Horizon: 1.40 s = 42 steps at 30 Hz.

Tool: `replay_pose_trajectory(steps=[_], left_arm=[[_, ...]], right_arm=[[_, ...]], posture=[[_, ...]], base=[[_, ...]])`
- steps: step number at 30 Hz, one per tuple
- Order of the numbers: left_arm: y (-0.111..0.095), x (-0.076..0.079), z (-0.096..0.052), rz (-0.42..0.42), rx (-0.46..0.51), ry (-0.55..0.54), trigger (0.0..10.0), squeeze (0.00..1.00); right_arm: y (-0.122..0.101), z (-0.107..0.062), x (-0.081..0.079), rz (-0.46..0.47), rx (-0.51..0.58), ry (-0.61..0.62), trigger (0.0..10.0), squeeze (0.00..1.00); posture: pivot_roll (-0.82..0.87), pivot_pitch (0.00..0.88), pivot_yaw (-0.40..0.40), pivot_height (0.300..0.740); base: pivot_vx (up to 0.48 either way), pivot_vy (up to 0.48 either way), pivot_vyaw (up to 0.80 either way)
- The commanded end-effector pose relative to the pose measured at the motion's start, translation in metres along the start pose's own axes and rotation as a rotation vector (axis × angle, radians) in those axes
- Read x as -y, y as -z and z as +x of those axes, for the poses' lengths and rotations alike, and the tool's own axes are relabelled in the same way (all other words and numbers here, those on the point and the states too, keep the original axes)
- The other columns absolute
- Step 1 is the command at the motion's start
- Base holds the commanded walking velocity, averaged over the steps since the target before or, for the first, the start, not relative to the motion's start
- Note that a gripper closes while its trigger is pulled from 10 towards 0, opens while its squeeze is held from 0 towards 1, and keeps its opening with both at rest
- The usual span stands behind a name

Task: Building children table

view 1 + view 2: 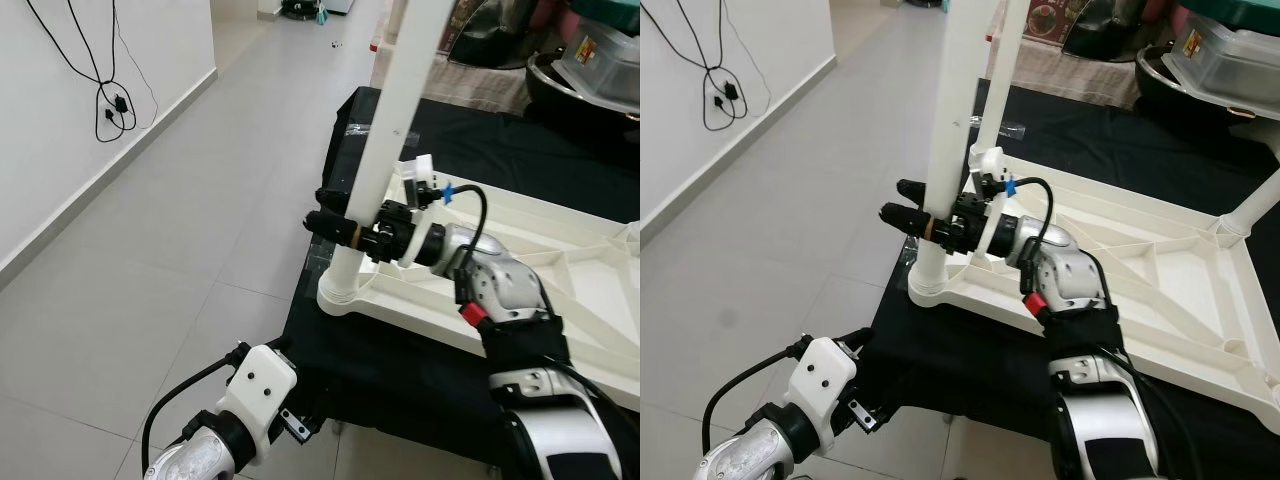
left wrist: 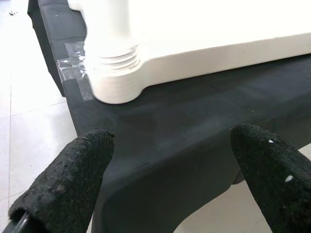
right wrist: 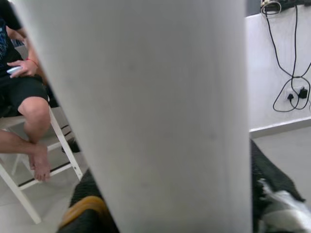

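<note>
- The right tool (image 1: 908, 216) pinches the white table leg (image 1: 952, 130), which stands in the corner socket (image 1: 930, 285) of the upturned tabletop (image 1: 1160, 265) on the black counter (image 1: 400, 370).
- Best to twist squarely and keep the leg upright.
- The left tool (image 2: 170, 170) hovers spread at the counter's edge.

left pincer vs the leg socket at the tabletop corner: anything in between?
Nothing but bare black cloth between the open left pincer and the leg socket, in the left wrist view.

No readable text, labels or numbers; yellow sticker on clear tub (image 1: 1230, 50) too blurred.
</note>
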<state>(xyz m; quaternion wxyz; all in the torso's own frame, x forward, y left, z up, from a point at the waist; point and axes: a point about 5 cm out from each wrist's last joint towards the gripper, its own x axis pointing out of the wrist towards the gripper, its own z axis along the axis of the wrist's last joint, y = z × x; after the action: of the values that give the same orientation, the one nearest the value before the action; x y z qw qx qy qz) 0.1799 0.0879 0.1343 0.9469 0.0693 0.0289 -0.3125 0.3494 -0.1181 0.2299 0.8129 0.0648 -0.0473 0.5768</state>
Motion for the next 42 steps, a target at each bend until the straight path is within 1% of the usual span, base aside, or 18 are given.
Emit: replay_pose_trajectory(steps=[1, 5, 7, 12, 13, 14, 16, 17, 18, 26, 27, 29, 30, 34, 35, 40, 41, 42], left_arm=[[0.002, 0.002, -0.001, -0.005, -0.007, 0.001, 10.0, 0.0], [0.002, 0.003, -0.001, -0.005, -0.008, 0.002, 10.0, 0.0], [0.003, 0.004, -0.002, -0.006, -0.01, 0.007, 10.0, 0.0], [0.004, 0.004, -0.002, -0.006, -0.011, 0.009, 10.0, 0.0], [0.005, 0.003, -0.003, -0.006, -0.013, 0.011, 10.0, 0.0], [0.005, 0.003, -0.003, -0.006, -0.013, 0.011, 10.0, 0.0], [0.007, 0.004, -0.003, -0.007, -0.016, 0.018, 10.0, 0.0], [0.007, 0.004, -0.003, -0.007, -0.016, 0.018, 10.0, 0.0], [0.007, 0.004, -0.003, -0.006, -0.017, 0.021, 10.0, 0.0], [0.006, 0.004, -0.002, -0.004, -0.016, 0.022, 10.0, 0.0], [0.006, 0.004, -0.001, -0.004, -0.015, 0.022, 10.0, 0.0], [0.006, 0.004, -0.001, -0.004, -0.015, 0.022, 10.0, 0.0], [0.005, 0.004, -0.001, -0.004, -0.013, 0.021, 10.0, 0.0], [0.004, 0.003, 0.0, -0.005, -0.01, 0.018, 10.0, 0.0], [0.004, 0.002, 0.001, -0.005, -0.009, 0.017, 10.0, 0.0], [0.004, 0.002, 0.001, -0.005, -0.008, 0.016, 10.0, 0.0], [0.004, 0.002, 0.001, -0.006, -0.007, 0.016, 10.0, 0.0], [0.004, 0.002, 0.001, -0.007, -0.006, 0.015, 10.0, 0.0]], right_arm=[[-0.002, 0.008, -0.002, -0.021, 0.001, -0.03, 0.0, 0.0], [-0.005, 0.007, 0.001, -0.04, 0.021, 0.024, 0.0, 0.0], [-0.006, 0.001, 0.005, -0.058, 0.046, 0.205, 0.0, 0.0], [-0.003, -0.003, 0.009, -0.061, 0.055, 0.371, 0.0, 0.0], [0.007, -0.011, 0.017, -0.035, 0.043, 0.645, 0.0, 0.0], [0.007, -0.011, 0.017, -0.035, 0.043, 0.645, 0.0, 0.0], [0.03, -0.045, 0.019, -0.043, -0.028, 1.253, 0.0, 0.0], [0.03, -0.045, 0.019, -0.043, -0.028, 1.253, 0.0, 0.0], [0.037, -0.058, 0.012, -0.045, -0.046, 1.439, 0.0, 0.0], [0.043, -0.049, 0.001, -0.059, -0.038, 1.524, 0.0, 0.0], [0.041, -0.039, 0.003, -0.03, -0.011, 1.462, 7.6, 0.0], [0.041, -0.039, 0.003, -0.03, -0.011, 1.462, 7.6, 0.0], [0.033, -0.027, 0.005, -0.021, 0.06, 1.365, 10.0, 1.0], [0.013, -0.017, 0.012, -0.046, 0.159, 1.254, 10.0, 1.0], [0.007, -0.015, 0.016, -0.039, 0.19, 1.21, 10.0, 0.0], [0.003, -0.014, 0.018, -0.023, 0.207, 1.178, 10.0, 0.0], [-0.002, -0.015, 0.024, -0.003, 0.211, 1.077, 10.0, 0.0], [-0.006, -0.017, 0.029, -0.027, 0.135, 0.818, 10.0, 0.0]], posture=[[0.16, 0.107, -0.151, 0.74], [0.15, 0.099, -0.148, 0.74], [0.14, 0.086, -0.143, 0.74], [0.14, 0.078, -0.141, 0.74], [0.13, 0.065, -0.132, 0.74], [0.13, 0.065, -0.132, 0.74], [0.13, 0.053, -0.128, 0.74], [0.13, 0.053, -0.128, 0.74], [0.13, 0.057, -0.128, 0.74], [0.14, 0.068, -0.13, 0.74], [0.14, 0.076, -0.132, 0.74], [0.14, 0.076, -0.132, 0.74], [0.13, 0.087, -0.131, 0.74], [0.13, 0.091, -0.13, 0.74], [0.13, 0.092, -0.131, 0.74], [0.13, 0.092, -0.131, 0.74], [0.13, 0.098, -0.13, 0.74], [0.13, 0.109, -0.128, 0.74]], base=[[0.0, 0.0, 0.0], [0.0, 0.0, 0.0], [0.0, 0.0, 0.0], [0.0, 0.0, 0.0], [0.0, 0.0, 0.0], [0.0, 0.0, 0.0], [0.0, 0.0, 0.0], [0.0, 0.0, 0.0], [0.0, 0.0, 0.0], [0.0, 0.0, 0.0], [0.0, 0.0, 0.0], [0.0, 0.0, 0.0], [0.0, 0.0, 0.0], [0.0, 0.0, 0.0], [0.0, 0.0, 0.0], [0.0, 0.0, 0.0], [0.0, 0.0, 0.0], [0.0, 0.0, 0.0]])
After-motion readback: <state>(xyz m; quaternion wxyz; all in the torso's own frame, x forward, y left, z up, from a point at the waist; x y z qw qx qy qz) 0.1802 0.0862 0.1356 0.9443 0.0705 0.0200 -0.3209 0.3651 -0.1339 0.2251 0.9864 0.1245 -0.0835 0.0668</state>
